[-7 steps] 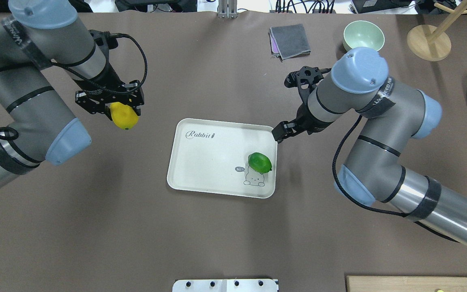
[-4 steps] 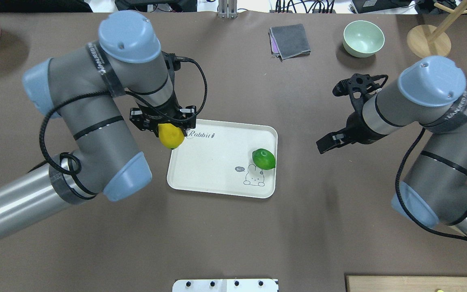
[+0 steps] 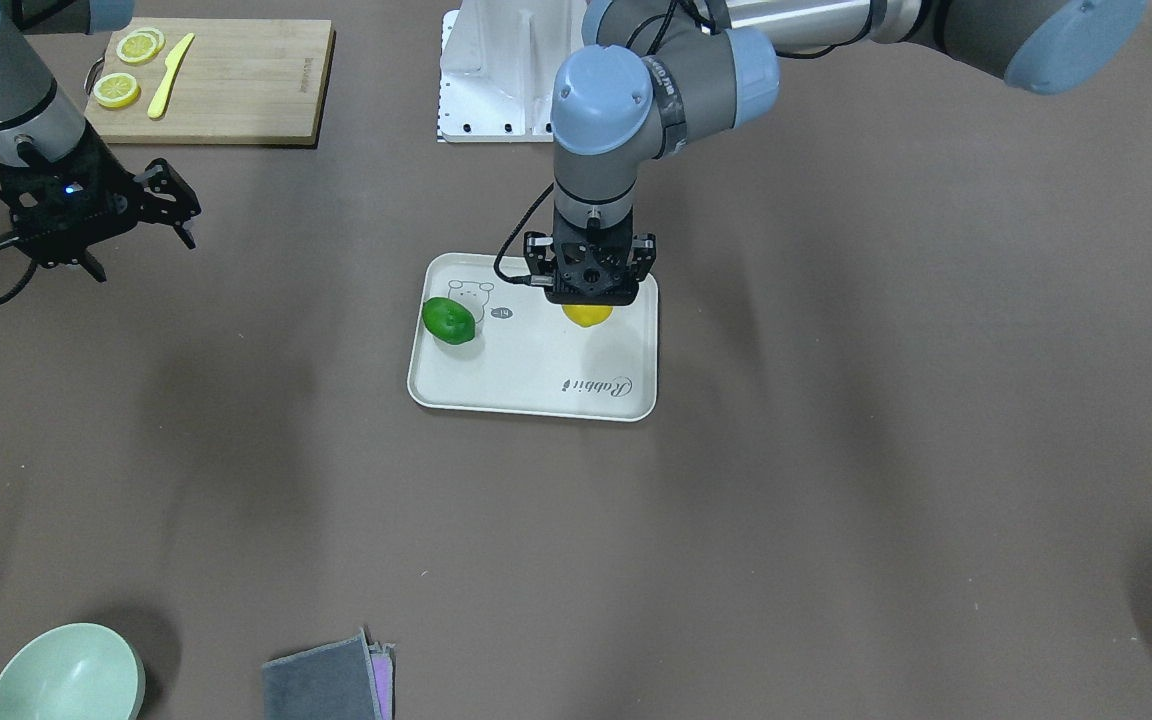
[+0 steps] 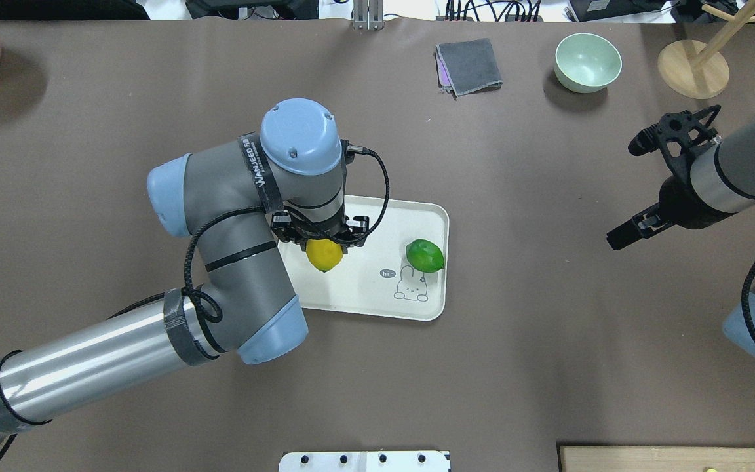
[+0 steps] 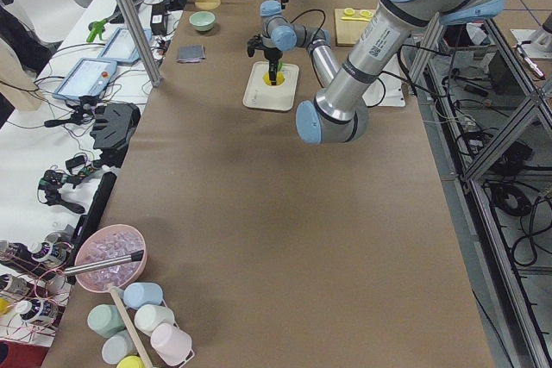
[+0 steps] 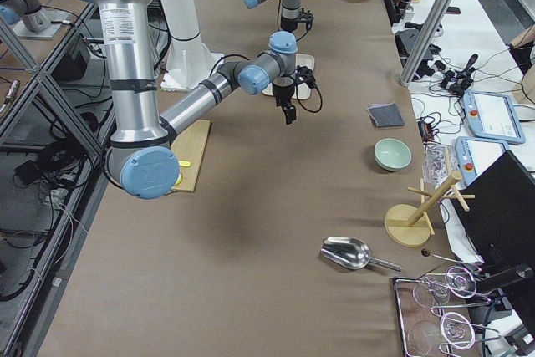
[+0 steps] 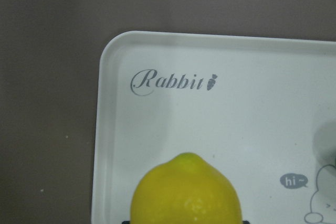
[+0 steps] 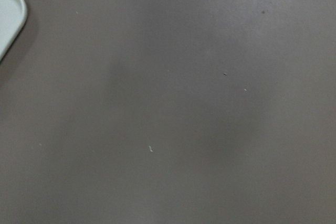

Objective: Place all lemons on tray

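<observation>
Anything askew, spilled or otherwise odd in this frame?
Nothing stands out. The green lemon lies on the tray by its rabbit drawing, and the left gripper holds the yellow lemon over the tray, jaws shut on it. The right gripper is off to the side, empty.

Left arm: reaches in over the tray (image 4: 366, 290), elbow folded back, wrist pointing straight down. Left gripper (image 3: 590, 297) sits above the tray's inner area, jaws clamped on the yellow lemon (image 4: 324, 255). The lemon does not touch the tray.

Right arm: on the robot's right of the tray, well apart from it. Wrist pointing straight down; right gripper (image 3: 141, 250) above bare counter (image 4: 377, 393), jaws spread, nothing between them.
</observation>
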### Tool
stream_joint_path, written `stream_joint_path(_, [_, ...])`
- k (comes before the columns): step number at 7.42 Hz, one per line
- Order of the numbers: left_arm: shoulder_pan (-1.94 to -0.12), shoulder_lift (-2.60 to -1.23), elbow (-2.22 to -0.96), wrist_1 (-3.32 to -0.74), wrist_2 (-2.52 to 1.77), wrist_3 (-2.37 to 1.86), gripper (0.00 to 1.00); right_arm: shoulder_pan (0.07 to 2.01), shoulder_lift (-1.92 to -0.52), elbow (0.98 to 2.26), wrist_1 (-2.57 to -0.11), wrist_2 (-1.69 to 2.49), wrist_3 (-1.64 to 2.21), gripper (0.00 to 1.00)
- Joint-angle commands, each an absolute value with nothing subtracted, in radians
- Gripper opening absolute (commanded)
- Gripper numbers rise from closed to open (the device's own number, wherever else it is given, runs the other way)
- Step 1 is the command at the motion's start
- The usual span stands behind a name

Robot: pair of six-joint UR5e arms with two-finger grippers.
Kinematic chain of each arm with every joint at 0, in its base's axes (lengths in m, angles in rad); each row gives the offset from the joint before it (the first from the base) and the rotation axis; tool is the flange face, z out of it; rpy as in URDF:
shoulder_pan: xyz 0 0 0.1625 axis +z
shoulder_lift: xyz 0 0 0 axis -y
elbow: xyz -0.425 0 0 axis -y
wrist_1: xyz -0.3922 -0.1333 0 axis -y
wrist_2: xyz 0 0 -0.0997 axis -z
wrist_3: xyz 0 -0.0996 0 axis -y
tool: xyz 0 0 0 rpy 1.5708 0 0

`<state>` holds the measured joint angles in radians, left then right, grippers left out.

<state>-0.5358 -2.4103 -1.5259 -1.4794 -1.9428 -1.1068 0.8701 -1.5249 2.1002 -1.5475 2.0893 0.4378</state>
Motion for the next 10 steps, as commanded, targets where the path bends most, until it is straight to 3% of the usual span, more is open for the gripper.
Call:
stream_joint_path(1, [-0.500,-2.473,-1.373,-1.596,-1.899,-1.175,0.00,0.952,-1.604,2.079,-1.557,2.094,0.301,0.99])
stream_joint_path(2, [-0.497,-2.473,-1.365,-1.611,-1.898,-1.180,0.00,1.021,-1.633,2.025,-1.552,2.156,0.254,0.99])
stream_joint_path(3, [-0.497,-2.473,-1.365,-1.611,-1.898,-1.186,0.25,1.122,-1.637,1.952,-1.552,2.266,0.218,0.99])
stream_joint_path(4, [-0.495,-2.473,-1.370,-1.612,-1.898,-1.212,0.68,1.190,-1.656,1.925,-1.558,2.301,0.216,0.99])
stream_joint_path(5, [-0.499,-2.471,-1.376,-1.626,-1.902,-1.226,0.98,1.253,-1.684,1.880,-1.557,2.306,0.218,0.99])
stream_joint_path(8, [-0.540,-2.461,-1.454,-1.580,-1.992,-1.226,0.98,1.423,-1.716,1.818,-1.566,2.307,0.213,0.99])
stream_joint_path(10, [-0.601,-2.305,-1.617,-1.578,-2.046,-1.210,0.98,1.460,-1.710,1.775,-1.563,2.309,0.131,0.99])
